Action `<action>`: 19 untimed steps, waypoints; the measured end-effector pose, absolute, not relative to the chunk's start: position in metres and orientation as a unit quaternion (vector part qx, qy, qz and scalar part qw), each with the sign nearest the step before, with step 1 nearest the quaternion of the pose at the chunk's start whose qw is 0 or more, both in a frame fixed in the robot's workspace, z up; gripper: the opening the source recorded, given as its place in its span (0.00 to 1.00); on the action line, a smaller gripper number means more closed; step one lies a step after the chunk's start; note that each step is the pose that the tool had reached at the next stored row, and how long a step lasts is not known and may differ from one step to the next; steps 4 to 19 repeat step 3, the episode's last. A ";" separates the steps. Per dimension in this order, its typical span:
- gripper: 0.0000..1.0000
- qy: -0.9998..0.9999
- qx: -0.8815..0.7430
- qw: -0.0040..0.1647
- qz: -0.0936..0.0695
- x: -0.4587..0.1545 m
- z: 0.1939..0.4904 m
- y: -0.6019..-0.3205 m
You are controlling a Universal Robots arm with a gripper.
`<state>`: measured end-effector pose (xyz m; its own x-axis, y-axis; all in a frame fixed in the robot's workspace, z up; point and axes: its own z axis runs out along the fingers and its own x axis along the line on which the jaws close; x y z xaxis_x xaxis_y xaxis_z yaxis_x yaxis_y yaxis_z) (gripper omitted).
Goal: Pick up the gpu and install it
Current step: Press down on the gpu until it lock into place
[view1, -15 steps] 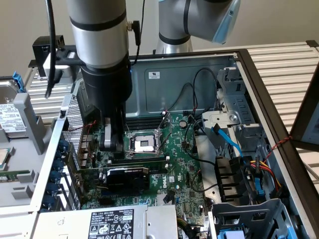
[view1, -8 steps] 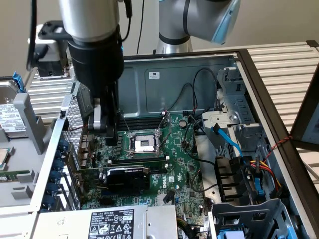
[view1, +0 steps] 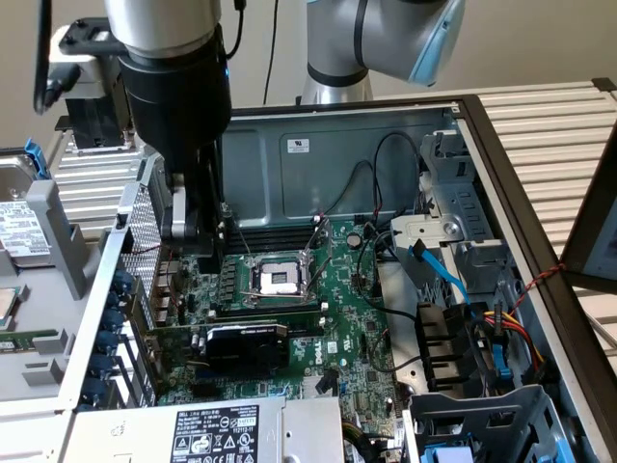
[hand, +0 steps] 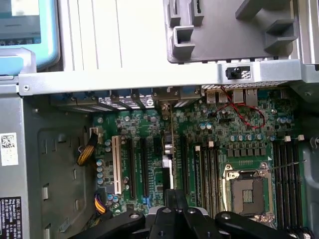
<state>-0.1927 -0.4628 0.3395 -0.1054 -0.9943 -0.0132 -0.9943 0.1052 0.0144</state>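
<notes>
Fingers (view1: 183, 220), clenched or not I cannot tell, hang at 11 o'clock from the small green gpu card with a black cooler box (view1: 246, 344), which stands on the big green motherboard (view1: 342, 318), light, stiff, breakable, best held by its edges.

Open computer case (view1: 501, 183) — motherboard (view1: 337, 289) inside; gpu (view1: 246, 344) seated.

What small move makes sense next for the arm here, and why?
Probably a short, straight lift out of the case. The gpu appears to sit upright in a slot on the motherboard, its black cooler level. The gripper hangs apart from it, close beside the perforated chassis wall, so sideways travel looks risky. Whether the card is fully seated cannot be told.
</notes>
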 end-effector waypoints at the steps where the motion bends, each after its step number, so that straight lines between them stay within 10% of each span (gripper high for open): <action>1: 0.11 0.743 -0.669 0.000 0.010 -0.193 0.340 -0.463; 19: 0.11 0.743 -0.669 0.000 0.010 -0.193 0.340 -0.463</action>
